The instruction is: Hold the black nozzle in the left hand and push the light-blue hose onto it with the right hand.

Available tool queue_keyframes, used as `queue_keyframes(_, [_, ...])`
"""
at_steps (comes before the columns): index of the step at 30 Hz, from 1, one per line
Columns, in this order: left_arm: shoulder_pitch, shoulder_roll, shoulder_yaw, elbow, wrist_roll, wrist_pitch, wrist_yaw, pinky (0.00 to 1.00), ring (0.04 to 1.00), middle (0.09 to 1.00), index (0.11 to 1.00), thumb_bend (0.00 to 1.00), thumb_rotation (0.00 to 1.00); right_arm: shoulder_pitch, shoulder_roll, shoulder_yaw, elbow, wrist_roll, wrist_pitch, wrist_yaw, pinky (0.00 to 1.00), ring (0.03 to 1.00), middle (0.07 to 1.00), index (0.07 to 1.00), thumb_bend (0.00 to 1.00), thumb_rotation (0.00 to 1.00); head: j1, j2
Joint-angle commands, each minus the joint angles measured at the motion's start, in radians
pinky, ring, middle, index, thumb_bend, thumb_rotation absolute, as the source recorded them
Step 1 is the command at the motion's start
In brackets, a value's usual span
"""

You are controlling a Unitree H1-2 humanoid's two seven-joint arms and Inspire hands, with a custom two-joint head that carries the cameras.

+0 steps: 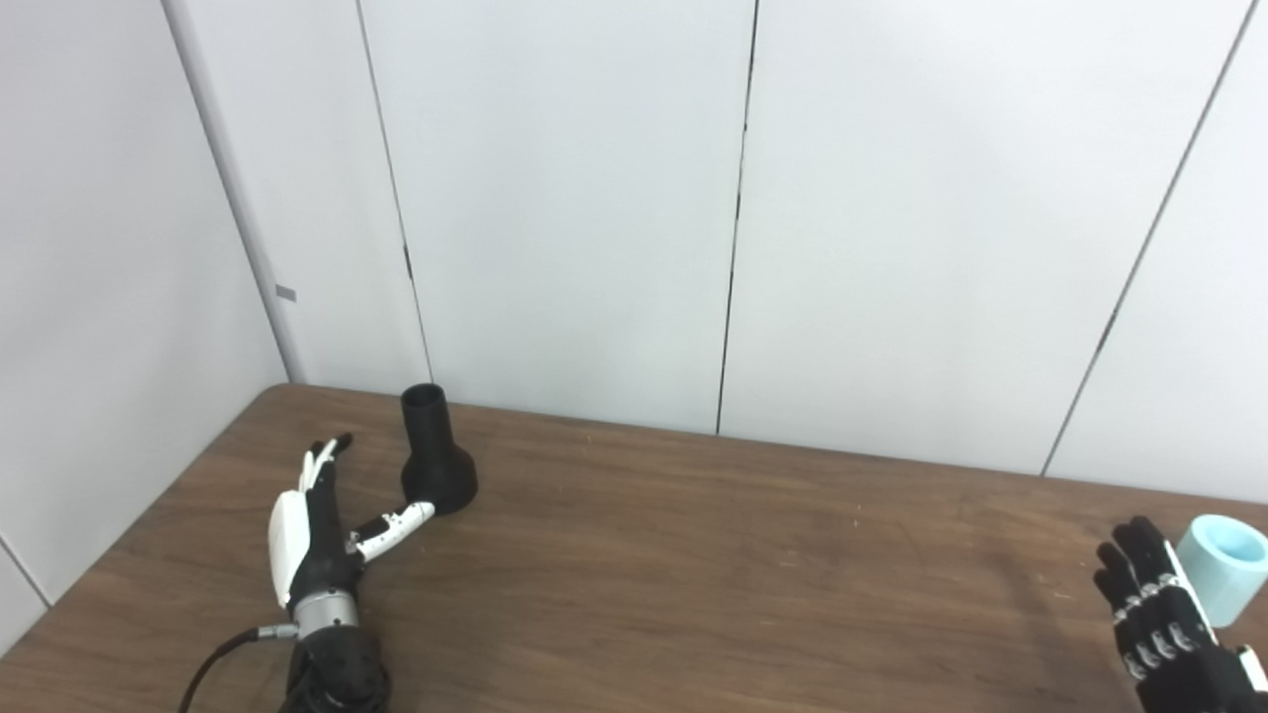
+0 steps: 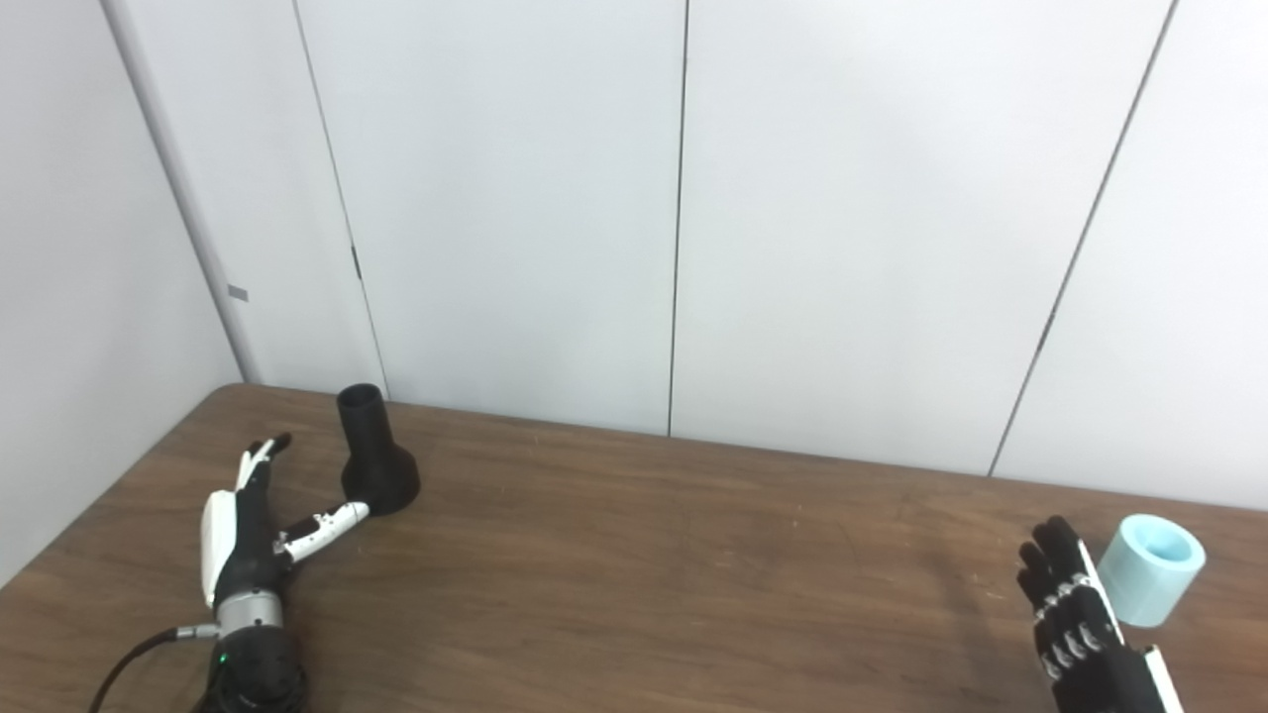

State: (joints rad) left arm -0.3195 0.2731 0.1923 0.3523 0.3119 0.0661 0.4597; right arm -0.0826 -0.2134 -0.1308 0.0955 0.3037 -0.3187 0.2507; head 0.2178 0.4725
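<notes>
The black nozzle (image 1: 434, 453) stands upright on its flared base at the far left of the wooden table (image 1: 693, 555), narrow open end up. My left hand (image 1: 317, 525) is open just left of it, fingers stretched out and thumb reaching toward the nozzle's base, holding nothing. The light-blue hose (image 1: 1226, 567), a short thick tube piece, lies at the far right of the table. My right hand (image 1: 1154, 614) is open just left of the hose, fingers up, holding nothing. Whether it touches the hose I cannot tell.
White wall panels (image 1: 594, 198) rise right behind the table's far edge. The table's left edge runs close to my left hand. A black cable (image 1: 213, 662) trails from my left wrist. Bare wood lies between the two hands.
</notes>
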Motion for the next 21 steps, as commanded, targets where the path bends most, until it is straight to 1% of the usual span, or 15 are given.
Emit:
queue_keyframes(1, [-0.013, 0.013, -0.009, -0.001, 0.015, -0.005, 0.002, 1.0, 1.0, 1.0, 0.734, 0.79, 0.24, 0.089, 0.023, 0.001, 0.039, 0.01, 0.013, -0.003, 1.0, 1.0, 1.0, 1.0, 0.86, 1.0, 0.0, 0.0])
queue_keyframes(4, [-0.026, 0.011, -0.01, 0.021, 0.0, -0.018, -0.003, 1.0, 0.992, 0.991, 0.715, 0.79, 0.24, 0.093, 0.024, 0.0, 0.027, 0.012, 0.022, -0.004, 1.0, 1.0, 1.0, 1.0, 0.85, 0.99, -0.003, 0.007])
queue_keyframes(8, [-0.041, 0.016, -0.012, 0.048, 0.001, -0.016, -0.002, 1.0, 0.976, 0.953, 0.688, 0.79, 0.24, 0.096, 0.025, 0.0, 0.018, 0.011, 0.029, -0.006, 1.0, 1.0, 1.0, 1.0, 0.85, 0.99, -0.004, 0.008])
queue_keyframes(11, [-0.059, 0.039, -0.029, 0.084, 0.021, -0.008, -0.007, 1.0, 0.962, 0.916, 0.67, 0.8, 0.23, 0.098, 0.026, 0.001, 0.013, 0.007, 0.033, -0.006, 1.0, 1.0, 1.0, 1.0, 0.85, 0.99, -0.007, 0.01])
queue_keyframes(14, [-0.073, 0.055, -0.043, 0.107, 0.025, -0.006, -0.012, 1.0, 0.968, 0.888, 0.649, 0.83, 0.22, 0.098, 0.026, 0.001, 0.013, 0.003, 0.034, -0.006, 1.0, 1.0, 1.0, 1.0, 0.84, 0.98, -0.007, 0.01])
queue_keyframes(18, [-0.086, 0.059, -0.054, 0.118, 0.023, -0.01, -0.016, 1.0, 0.987, 0.876, 0.632, 0.84, 0.21, 0.098, 0.025, 0.0, 0.011, -0.001, 0.034, -0.007, 1.0, 1.0, 1.0, 1.0, 0.83, 0.98, -0.014, 0.007])
queue_keyframes(21, [-0.1, 0.063, -0.063, 0.144, 0.021, -0.028, -0.018, 1.0, 0.989, 0.871, 0.633, 0.84, 0.2, 0.099, 0.025, 0.0, 0.012, -0.002, 0.033, -0.007, 1.0, 1.0, 1.0, 1.0, 0.83, 0.99, -0.016, 0.007])
